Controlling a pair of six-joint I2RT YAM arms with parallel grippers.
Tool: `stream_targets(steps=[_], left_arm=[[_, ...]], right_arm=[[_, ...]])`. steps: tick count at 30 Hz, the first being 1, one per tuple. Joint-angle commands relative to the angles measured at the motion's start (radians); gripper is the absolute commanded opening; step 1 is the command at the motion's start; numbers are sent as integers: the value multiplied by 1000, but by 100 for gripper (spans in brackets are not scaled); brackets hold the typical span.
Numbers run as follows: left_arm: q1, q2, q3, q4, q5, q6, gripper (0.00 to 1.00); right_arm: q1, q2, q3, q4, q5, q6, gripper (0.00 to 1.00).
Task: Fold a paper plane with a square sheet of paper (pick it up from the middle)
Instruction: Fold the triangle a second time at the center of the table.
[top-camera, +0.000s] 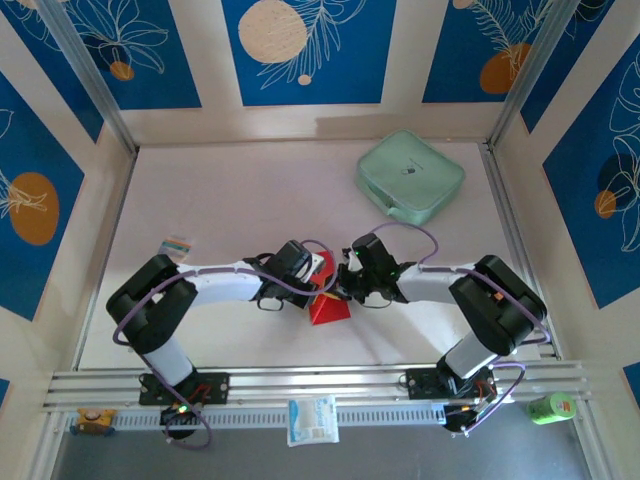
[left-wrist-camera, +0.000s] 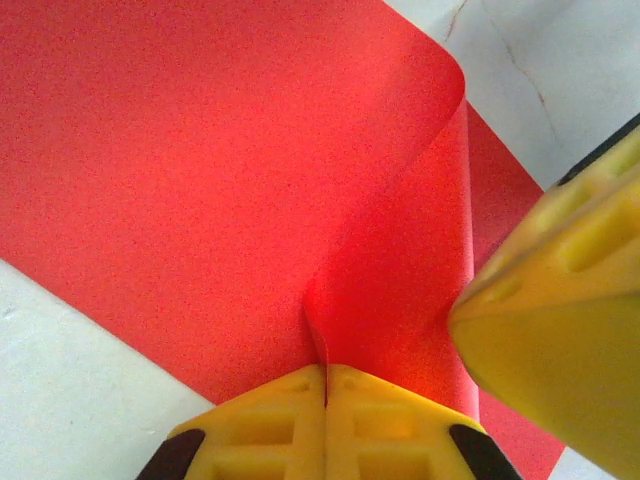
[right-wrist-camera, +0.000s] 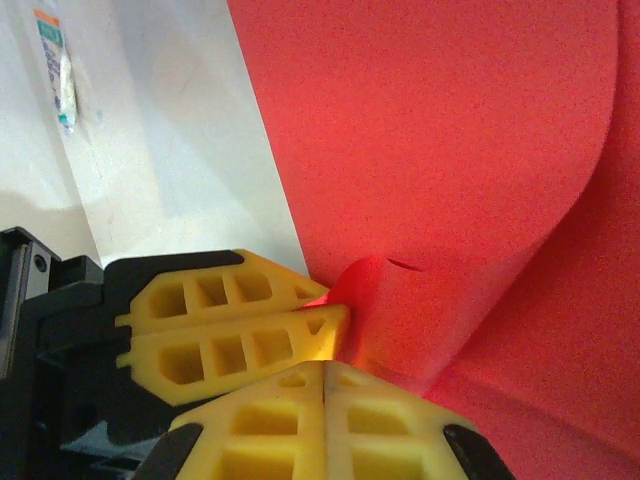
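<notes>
Yellow fingers (left-wrist-camera: 270, 420) of the left pincer (left-wrist-camera: 326, 372) and right pincer (right-wrist-camera: 326, 365) stood clamped side by side on the square sheet of paper (top-camera: 328, 305), its middle puckered up off the worktop (top-camera: 230, 200) between both arms; opposing pulls could tear it.

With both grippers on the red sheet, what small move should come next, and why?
Probably lower the pinched fold to the table and flatten it: left gripper and right gripper are both shut on the square sheet of paper, which curls over loosely, uncreased.
</notes>
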Motion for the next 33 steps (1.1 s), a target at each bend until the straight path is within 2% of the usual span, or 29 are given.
stream_targets(steps=[1,16,24,33], left_arm=[[11,15,16,-12,6,13,0],[12,15,17,-20,9,16,0],[12,12,17,-24,12,18,0],[13,12,17,-23,15,20,0]], right_arm=[[6,30,18,21,-20,16,2],[-11,82,-78,98,-14,38,2],[-11,-12,-18,-15,19,-11,3],[-30,47,12,-49,63,-48,3]])
